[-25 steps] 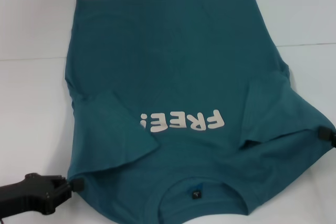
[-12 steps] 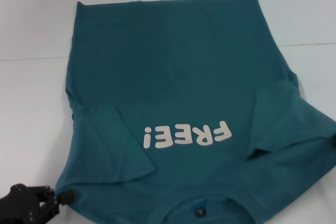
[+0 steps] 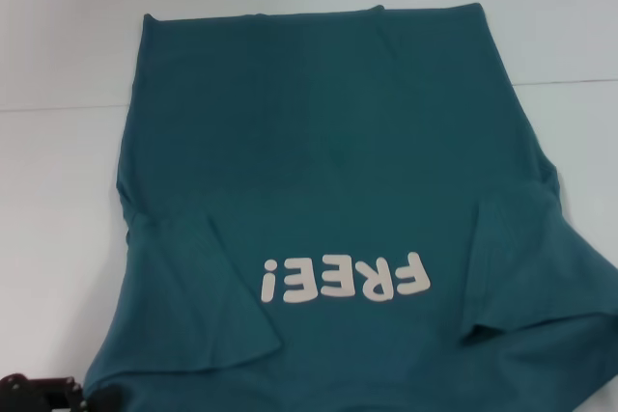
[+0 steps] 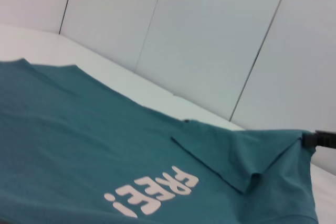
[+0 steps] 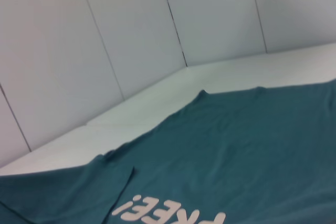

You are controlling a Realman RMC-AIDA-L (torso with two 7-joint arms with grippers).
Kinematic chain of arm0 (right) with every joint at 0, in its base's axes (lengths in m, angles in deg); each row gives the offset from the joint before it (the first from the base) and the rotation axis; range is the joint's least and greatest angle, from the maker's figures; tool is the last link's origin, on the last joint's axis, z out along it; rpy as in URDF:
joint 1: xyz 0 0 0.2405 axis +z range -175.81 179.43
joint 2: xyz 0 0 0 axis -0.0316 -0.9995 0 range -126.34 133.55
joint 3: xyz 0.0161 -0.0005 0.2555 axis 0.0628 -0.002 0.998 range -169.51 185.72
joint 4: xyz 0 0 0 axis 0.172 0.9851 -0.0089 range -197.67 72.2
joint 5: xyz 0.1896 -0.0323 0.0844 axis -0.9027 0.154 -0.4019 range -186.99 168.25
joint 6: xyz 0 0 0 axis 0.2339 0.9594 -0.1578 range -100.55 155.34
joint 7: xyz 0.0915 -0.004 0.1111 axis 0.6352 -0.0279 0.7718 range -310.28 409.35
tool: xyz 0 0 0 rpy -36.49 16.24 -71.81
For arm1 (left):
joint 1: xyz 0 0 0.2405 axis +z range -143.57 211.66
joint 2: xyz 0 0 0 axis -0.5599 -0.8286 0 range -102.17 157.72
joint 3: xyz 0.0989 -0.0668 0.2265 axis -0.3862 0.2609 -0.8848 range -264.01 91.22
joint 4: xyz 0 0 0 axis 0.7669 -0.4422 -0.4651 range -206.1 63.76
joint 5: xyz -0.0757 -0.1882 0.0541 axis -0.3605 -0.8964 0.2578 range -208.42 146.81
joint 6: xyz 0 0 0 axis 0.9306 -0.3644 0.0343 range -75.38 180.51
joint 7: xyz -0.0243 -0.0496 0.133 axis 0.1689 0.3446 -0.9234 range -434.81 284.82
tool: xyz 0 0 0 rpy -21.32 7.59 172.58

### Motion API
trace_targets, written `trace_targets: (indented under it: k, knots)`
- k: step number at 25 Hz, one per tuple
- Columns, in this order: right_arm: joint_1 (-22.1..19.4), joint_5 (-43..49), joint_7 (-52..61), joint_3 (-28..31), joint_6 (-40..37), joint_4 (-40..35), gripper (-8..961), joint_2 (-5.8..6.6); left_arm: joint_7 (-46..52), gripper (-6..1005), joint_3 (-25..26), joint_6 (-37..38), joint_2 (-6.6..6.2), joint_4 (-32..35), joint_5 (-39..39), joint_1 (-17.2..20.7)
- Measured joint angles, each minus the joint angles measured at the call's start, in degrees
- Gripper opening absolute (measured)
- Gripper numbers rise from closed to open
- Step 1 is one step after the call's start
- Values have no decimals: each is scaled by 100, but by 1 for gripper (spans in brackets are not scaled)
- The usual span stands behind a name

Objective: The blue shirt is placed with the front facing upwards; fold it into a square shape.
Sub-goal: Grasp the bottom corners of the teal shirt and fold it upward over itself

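Observation:
The blue shirt (image 3: 328, 161) lies face up on the white table (image 3: 58, 200), hem at the far side and cream "FREE!" lettering (image 3: 345, 279) reading upside down. Both short sleeves (image 3: 203, 296) (image 3: 526, 258) are folded in over the chest. The neckline is below the head view's edge. My left gripper (image 3: 95, 398) shows only as a dark tip at the shirt's near left shoulder corner, shut on the cloth. My right gripper (image 4: 321, 139) is out of the head view. The left wrist view shows its dark tip pinching the opposite shoulder corner, which is lifted off the table.
White table surface runs along both sides of the shirt and beyond the hem (image 3: 309, 14). A thin seam (image 3: 58, 108) crosses the tabletop. White wall panels (image 4: 210, 40) stand behind the table's far edge.
The shirt has slid toward me with both grippers holding its shoulder corners. The neckline and the right gripper have left the head view, and the left gripper has sunk to the bottom corner.

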Motion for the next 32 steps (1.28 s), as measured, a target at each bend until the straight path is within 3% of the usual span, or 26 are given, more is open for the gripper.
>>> trace_targets:
  k: [9,32]
  knots:
    - [-128,34,-515,228,-351,386,34,92,-180,37,157,169,10,-118,17,107]
    - [-141,86,-792,184,-751,589,35,143,-585,37,175,605,23,-207,12,154]
